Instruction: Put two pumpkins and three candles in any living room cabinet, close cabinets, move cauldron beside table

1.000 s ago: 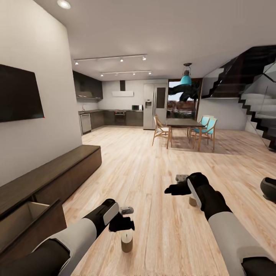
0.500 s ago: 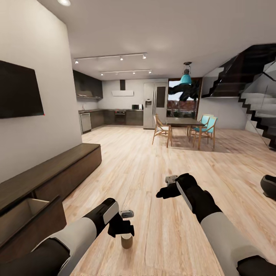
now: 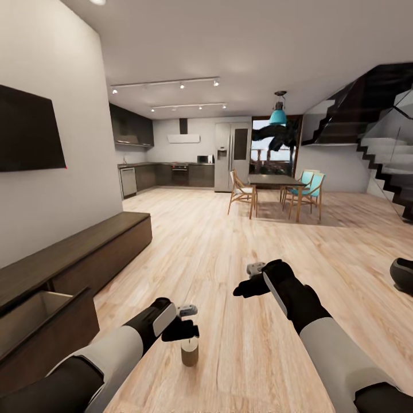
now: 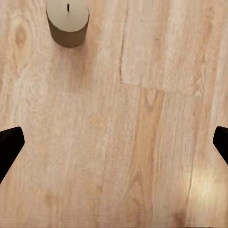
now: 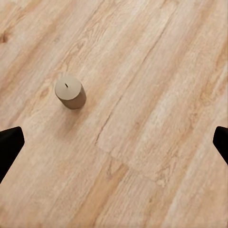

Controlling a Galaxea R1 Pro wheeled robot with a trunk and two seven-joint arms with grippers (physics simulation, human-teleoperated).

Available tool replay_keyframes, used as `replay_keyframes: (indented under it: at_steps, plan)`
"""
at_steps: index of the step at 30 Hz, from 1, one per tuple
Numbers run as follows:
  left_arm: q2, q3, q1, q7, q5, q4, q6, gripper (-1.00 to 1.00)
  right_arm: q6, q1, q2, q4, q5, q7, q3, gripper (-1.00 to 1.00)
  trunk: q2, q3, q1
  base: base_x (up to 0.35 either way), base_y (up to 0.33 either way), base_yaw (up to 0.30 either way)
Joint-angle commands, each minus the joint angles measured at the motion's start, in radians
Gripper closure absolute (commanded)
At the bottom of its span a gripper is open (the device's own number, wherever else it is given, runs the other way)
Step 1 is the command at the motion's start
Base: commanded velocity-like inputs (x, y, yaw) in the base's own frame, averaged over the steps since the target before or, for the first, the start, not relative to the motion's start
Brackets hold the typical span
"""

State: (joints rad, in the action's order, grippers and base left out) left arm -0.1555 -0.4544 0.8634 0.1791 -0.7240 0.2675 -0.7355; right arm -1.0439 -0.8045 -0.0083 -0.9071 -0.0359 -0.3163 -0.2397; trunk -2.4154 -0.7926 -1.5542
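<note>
Candle (image 3: 190, 351) stands upright on the floor (image 3: 229, 258), lower centre of the head view, just under and beyond the left gripper (image 3: 184, 328). Left gripper (image 4: 114, 142) is wide open and empty. Right gripper (image 3: 244, 287) is also wide open, empty, farther off. Left arm nearer.

Pale wood-plank floor (image 3: 229, 241), grain and knots plain, with a soft satin sheen. Matt, waxy beige candle (image 3: 190, 351) with a dark wick; same dull finish in the left wrist view (image 4: 68, 21) and the right wrist view (image 5: 70, 92). Dark brown wooden cabinet (image 3: 86, 258), flat and low-gloss, lighter bare wood inside its open compartment. Matt black left pincer (image 3: 182, 328) and right pincer (image 3: 244, 287), smooth like plastic. Dull black cauldron (image 3: 401, 274). Brushed-metal look on the fridge (image 3: 232, 158).
</note>
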Motion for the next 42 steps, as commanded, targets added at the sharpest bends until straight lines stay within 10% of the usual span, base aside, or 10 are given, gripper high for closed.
replay_keyframes:
  at_steps: [1,21,30,42]
  plan:
    - [0.000,-0.006,0.001,0.007,-0.011,0.001,0.006,-1.00,-0.003,-0.001,-0.001,-0.001,-0.004,-0.004,-0.003,-1.00,-0.008,-0.004,-0.004,0.000,0.000,0.000]
    - [0.001,-0.019,0.001,0.005,-0.008,-0.001,0.107,-1.00,-0.003,0.001,0.000,-0.001,-0.004,-0.003,-0.005,-1.00,-0.087,-0.074,-0.050,0.000,0.000,0.000]
    - [-0.003,-0.024,0.000,0.016,0.183,0.001,0.107,-1.00,-0.003,0.001,0.000,-0.001,-0.004,-0.003,-0.006,-1.00,-0.089,-0.108,-0.054,0.000,0.000,0.000]
    - [-0.003,-0.006,0.000,0.103,0.201,0.013,0.114,-1.00,-0.003,0.001,0.000,-0.001,-0.004,-0.003,-0.006,-1.00,-0.092,-0.155,-0.059,0.000,0.000,0.000]
